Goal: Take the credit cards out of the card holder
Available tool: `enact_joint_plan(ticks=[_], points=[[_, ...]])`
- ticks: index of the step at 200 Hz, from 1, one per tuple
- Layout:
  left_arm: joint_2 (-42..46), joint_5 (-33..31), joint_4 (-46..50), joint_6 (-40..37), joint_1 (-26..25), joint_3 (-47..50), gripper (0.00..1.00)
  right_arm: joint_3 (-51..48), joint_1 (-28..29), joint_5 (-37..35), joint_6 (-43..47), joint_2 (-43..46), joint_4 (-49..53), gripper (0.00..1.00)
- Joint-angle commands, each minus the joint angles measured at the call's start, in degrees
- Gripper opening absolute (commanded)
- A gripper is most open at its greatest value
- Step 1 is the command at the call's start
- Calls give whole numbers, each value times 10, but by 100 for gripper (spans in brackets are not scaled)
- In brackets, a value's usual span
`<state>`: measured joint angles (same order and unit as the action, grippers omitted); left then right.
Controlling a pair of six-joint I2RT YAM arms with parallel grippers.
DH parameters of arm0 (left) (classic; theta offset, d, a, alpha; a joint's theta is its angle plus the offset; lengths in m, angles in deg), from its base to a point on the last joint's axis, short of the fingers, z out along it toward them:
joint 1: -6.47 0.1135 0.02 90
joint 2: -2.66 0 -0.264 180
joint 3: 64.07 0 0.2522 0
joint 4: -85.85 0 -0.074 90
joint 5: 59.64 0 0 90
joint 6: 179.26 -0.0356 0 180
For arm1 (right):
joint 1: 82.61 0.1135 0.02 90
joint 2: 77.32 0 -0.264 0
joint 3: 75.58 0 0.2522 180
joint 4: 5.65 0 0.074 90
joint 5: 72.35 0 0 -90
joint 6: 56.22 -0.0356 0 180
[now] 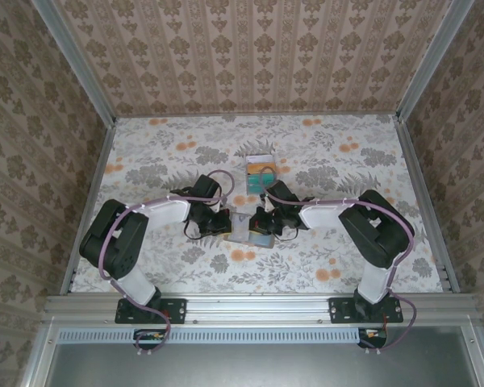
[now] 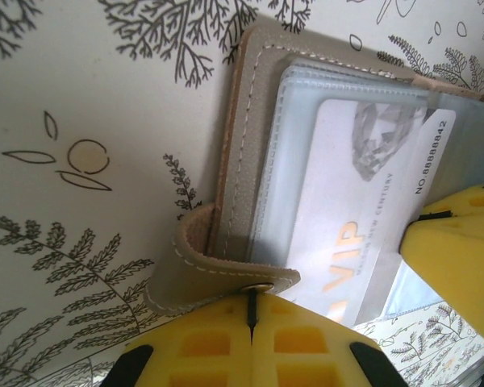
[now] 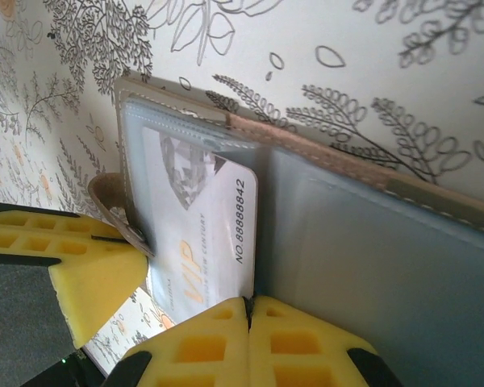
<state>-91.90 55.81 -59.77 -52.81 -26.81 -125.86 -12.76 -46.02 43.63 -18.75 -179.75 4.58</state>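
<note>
Brown damask wallpaper covers the walls that close in three sides of the bench, whose pale cover is printed with grey ferns and orange blossoms. Both arms fold inward and meet at its middle over the card holder, which lies open there. From above, the two grippers hide most of it. Just beyond it, apart from both grippers, sits a small white-rimmed box with teal and orange contents. The holder's tan stitched border and clear sleeves face up on one panel, and blue-grey lining faces up on the other. The left gripper has its yellow fingers pressed together on the holder's snap strap. The right gripper is likewise closed, pinching the corner of a pale credit card that lies among the sleeves. The card carries a diamond picture, "VIP" in orange, "NEW CENTURY" and "NO 88888842".
</note>
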Motion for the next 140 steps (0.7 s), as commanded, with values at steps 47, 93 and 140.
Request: enact_joint_plan(ticks=[47,93,140], points=[[-18,-19,25,1,4,7,0,-14,-7,11,-5,9,-10,16],[-21,-14,24,-1,1,5,0,-3,-3,24,-20,-24,-36,23],[-21,-12,22,-1,0,5,0,5,0,26,-19,-32,-33,22]])
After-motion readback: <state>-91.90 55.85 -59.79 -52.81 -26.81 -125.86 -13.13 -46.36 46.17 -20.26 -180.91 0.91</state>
